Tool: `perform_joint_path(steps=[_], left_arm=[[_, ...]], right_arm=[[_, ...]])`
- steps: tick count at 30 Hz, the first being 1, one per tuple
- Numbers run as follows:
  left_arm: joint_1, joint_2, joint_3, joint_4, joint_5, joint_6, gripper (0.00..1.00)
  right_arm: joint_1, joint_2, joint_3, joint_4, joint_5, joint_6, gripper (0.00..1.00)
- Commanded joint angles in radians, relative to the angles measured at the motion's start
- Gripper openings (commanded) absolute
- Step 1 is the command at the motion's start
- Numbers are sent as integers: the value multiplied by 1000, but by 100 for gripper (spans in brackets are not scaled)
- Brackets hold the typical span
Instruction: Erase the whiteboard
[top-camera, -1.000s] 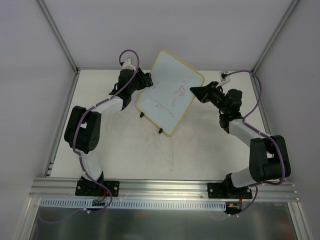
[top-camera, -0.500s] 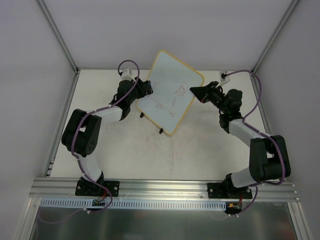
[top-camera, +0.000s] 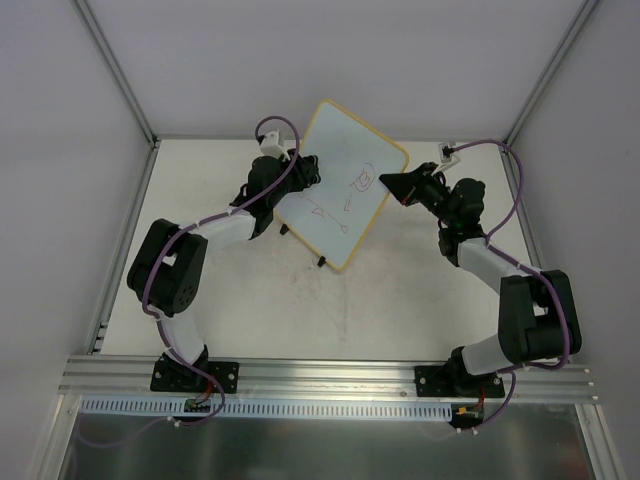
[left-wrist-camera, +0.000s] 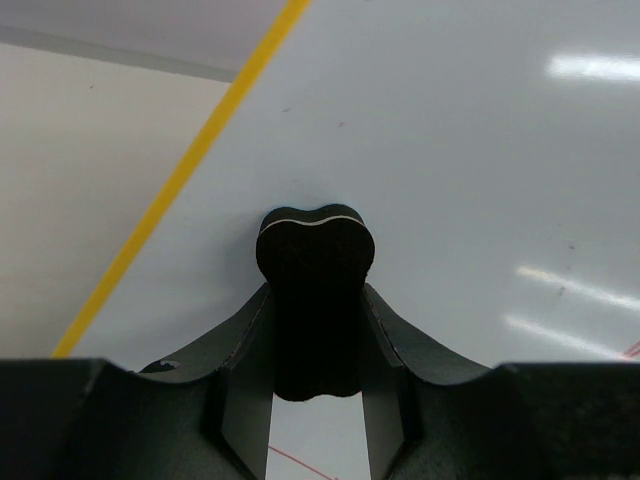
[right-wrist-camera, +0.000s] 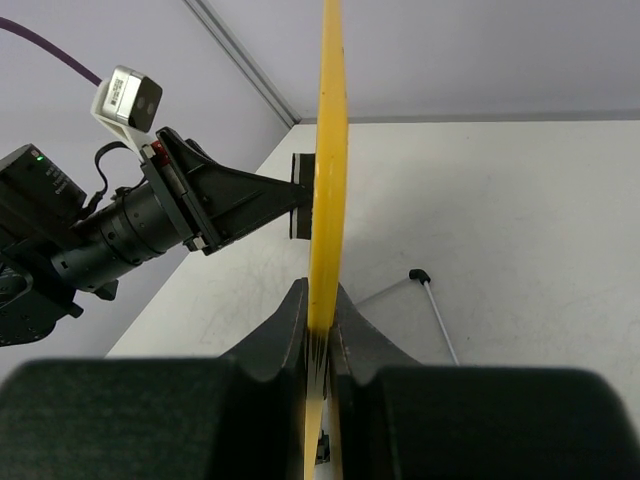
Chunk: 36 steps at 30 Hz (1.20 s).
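Observation:
The whiteboard (top-camera: 345, 185), white with a yellow-orange frame and red doodles, stands tilted at the table's back middle. My right gripper (top-camera: 385, 182) is shut on its right edge, seen edge-on in the right wrist view (right-wrist-camera: 326, 150). My left gripper (top-camera: 305, 170) is shut on a black eraser (left-wrist-camera: 315, 290) and presses it against the board's upper left face (left-wrist-camera: 450, 150). A red line shows just below the eraser in the left wrist view. The eraser also shows behind the board's edge in the right wrist view (right-wrist-camera: 300, 208).
The board's two black feet (top-camera: 321, 262) rest on the cream table (top-camera: 400, 290). Grey walls with metal posts close the left, back and right sides. An aluminium rail (top-camera: 330, 372) runs along the near edge between the arm bases.
My left gripper has moved right along the board's upper left face with the eraser. The right arm and the board have stayed put.

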Motion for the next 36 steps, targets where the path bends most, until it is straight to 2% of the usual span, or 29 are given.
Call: perform_joint_path(steps=[1, 15, 19, 24, 27, 36], left_arm=[[-85, -33, 63, 47, 103, 60, 0], [-136, -39, 77, 68, 210, 86, 0], [-136, -59, 56, 64, 166, 87, 0], [-127, -122, -9, -19, -21, 55, 0], [-105, -157, -75, -31, -66, 3, 0], [1, -195, -230, -22, -86, -114, 0]], right_arm=[[20, 13, 6, 92, -115, -118, 0], [22, 20, 9, 99, -126, -112, 0], [22, 22, 8, 101, -131, -113, 0], [19, 26, 6, 101, -140, -132, 0], [19, 28, 9, 107, -160, -130, 0], [-1, 52, 20, 141, -212, -106, 0]])
